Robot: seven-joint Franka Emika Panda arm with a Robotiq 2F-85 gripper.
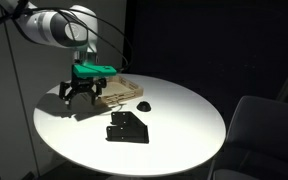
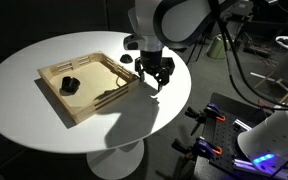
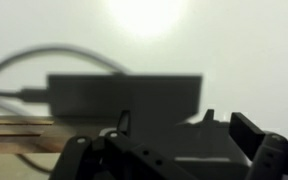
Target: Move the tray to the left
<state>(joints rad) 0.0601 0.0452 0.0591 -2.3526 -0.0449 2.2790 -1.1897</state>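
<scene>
The shallow wooden tray (image 1: pixel 121 95) lies on the round white table (image 1: pixel 184 120). It also shows in an exterior view (image 2: pixel 94 95), with a small black object (image 2: pixel 71 85) inside it. My gripper (image 2: pixel 154 75) is open and empty. It hangs low over the table just off the tray's corner, beside the rim and not touching it. In an exterior view the gripper (image 1: pixel 78 95) stands next to the tray's end. In the wrist view the fingers (image 3: pixel 164 125) are spread, and wooden slats of the tray (image 3: pixel 14 130) show at the lower left.
A small black object (image 1: pixel 144 105) lies on the table beside the tray. A dark flat object (image 1: pixel 129 128) lies nearer the table's front. A grey chair (image 1: pixel 259 125) stands by the table. Equipment with cables (image 2: pixel 254 130) stands off the table's edge.
</scene>
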